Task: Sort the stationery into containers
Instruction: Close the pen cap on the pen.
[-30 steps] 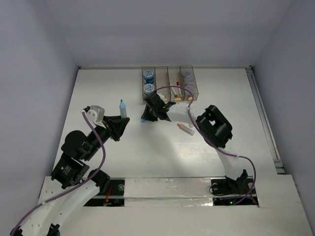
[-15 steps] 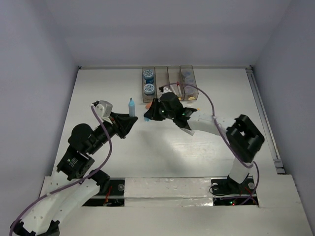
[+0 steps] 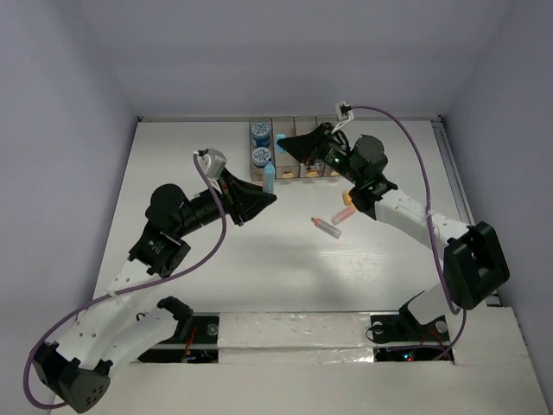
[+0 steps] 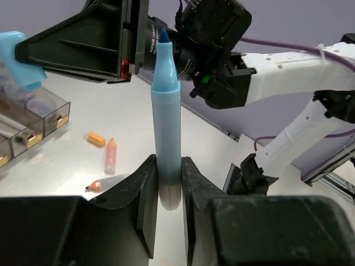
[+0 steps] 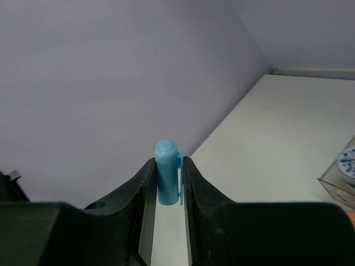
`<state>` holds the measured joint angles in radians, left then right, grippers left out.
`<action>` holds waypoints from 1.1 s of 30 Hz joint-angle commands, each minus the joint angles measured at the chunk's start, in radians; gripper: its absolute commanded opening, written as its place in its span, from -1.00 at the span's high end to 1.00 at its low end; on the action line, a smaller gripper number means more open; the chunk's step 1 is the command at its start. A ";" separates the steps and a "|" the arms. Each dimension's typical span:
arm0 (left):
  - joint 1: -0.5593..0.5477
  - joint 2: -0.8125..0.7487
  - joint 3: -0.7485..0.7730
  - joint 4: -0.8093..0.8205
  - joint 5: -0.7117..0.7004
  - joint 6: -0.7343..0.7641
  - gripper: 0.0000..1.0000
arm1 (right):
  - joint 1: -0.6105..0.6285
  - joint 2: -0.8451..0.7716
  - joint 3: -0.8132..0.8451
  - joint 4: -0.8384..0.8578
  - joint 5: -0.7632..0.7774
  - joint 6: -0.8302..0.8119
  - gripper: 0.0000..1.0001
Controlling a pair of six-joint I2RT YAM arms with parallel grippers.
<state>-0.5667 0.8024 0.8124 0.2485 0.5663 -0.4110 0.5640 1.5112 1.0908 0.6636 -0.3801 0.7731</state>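
Observation:
My left gripper (image 3: 262,195) is shut on an uncapped light-blue marker (image 3: 269,178), held upright just in front of the containers (image 3: 339,145). In the left wrist view the pads (image 4: 147,183) clamp the marker's lower barrel (image 4: 166,116), tip up. My right gripper (image 3: 287,143) is shut on the light-blue cap (image 3: 280,139) above the containers, a little beyond the marker tip. The right wrist view shows the cap (image 5: 168,173) between the fingers. Two blue-topped rolls (image 3: 260,132) lie in the leftmost bin. Greyish-purple pieces (image 3: 328,136) lie in the rightmost one.
On the table right of centre lie a white red-capped marker (image 3: 327,226), a pink stick (image 3: 346,210) and a small orange piece (image 3: 347,196). They also show in the left wrist view, the pink stick (image 4: 110,156) among them. Purple cables loop over both arms.
My left gripper has carried the blue marker right and toward the bins. My right gripper has lifted from just in front of the bins to above them with the cap.

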 commanded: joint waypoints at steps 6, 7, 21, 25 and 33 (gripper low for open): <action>0.106 0.020 -0.011 0.227 0.190 -0.072 1.00 | 0.016 -0.069 0.004 0.378 -0.180 0.124 1.00; 0.120 0.020 -0.022 0.251 0.207 -0.090 1.00 | 0.016 -0.062 0.006 0.402 -0.192 0.147 1.00; 0.153 0.044 -0.065 0.345 0.316 -0.173 1.00 | 0.016 0.093 0.129 0.721 -0.315 0.373 1.00; 0.153 0.053 -0.068 0.348 0.322 -0.184 1.00 | 0.016 0.107 0.150 0.752 -0.324 0.399 1.00; 0.153 0.072 -0.061 0.337 0.322 -0.184 1.00 | 0.036 0.092 0.153 0.748 -0.344 0.381 1.00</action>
<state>-0.4171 0.8742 0.7517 0.5243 0.8631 -0.5892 0.5892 1.6295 1.2034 1.2728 -0.7002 1.1500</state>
